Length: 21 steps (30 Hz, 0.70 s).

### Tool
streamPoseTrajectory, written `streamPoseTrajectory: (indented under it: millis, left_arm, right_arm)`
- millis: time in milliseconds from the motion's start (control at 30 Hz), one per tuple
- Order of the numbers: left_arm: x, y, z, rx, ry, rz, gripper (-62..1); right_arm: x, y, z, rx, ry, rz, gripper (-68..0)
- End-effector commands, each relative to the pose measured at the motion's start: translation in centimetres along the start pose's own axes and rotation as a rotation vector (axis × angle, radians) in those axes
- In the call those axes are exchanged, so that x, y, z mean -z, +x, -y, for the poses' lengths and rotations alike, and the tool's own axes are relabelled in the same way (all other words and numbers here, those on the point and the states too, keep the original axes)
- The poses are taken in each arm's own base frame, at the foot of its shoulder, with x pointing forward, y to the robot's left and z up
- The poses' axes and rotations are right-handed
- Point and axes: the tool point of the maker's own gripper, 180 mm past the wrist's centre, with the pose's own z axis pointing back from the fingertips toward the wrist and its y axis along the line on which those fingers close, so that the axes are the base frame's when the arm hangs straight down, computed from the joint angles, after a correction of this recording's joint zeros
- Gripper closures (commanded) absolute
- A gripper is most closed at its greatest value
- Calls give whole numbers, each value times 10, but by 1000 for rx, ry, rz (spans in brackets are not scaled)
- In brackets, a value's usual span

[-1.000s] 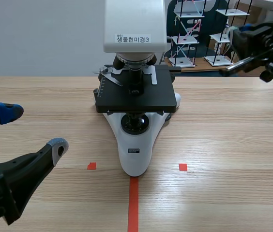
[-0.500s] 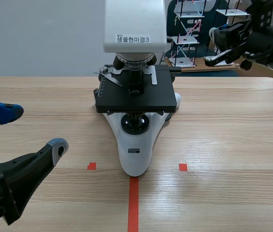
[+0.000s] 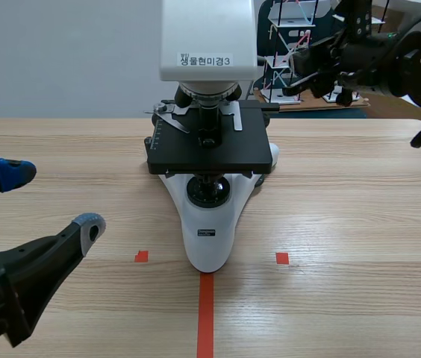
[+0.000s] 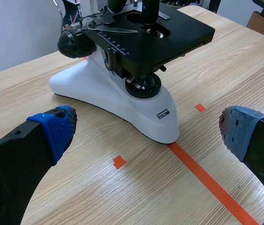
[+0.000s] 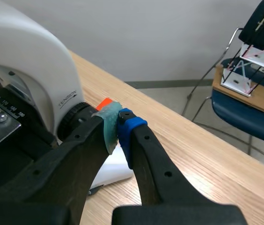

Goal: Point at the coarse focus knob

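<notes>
Right gripper (image 5: 118, 127), clenched on nothing, hovers just beside the knob (image 5: 70, 121) (black, on the microscope's (image 5: 24, 61) flank); overshooting could knock and turn it. Left gripper (image 3: 50, 200) gapes before the microscope.

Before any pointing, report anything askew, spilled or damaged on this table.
Nothing stands out. The white microscope with black stage stands upright on the light wooden table. No spill or damage shows. The left claw is open, apart from it; the right claw is shut beside its white arm.
</notes>
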Motion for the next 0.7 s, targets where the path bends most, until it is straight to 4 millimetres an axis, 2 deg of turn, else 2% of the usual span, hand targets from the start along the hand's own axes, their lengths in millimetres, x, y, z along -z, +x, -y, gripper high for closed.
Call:
streamPoseTrajectory:
  millis: [0,400,667]
  left_arm:
    - [-1,3,1,-10,2,15,-623]
    - [-1,3,1,-10,2,14,-623]
    - [-1,3,1,-10,2,14,-623]
  right_arm:
    - [1,29,10,-20,-16,74,0]
    - [2,13,12,27,-16,-49,0]
    - [3,23,10,20,18,-40,0]
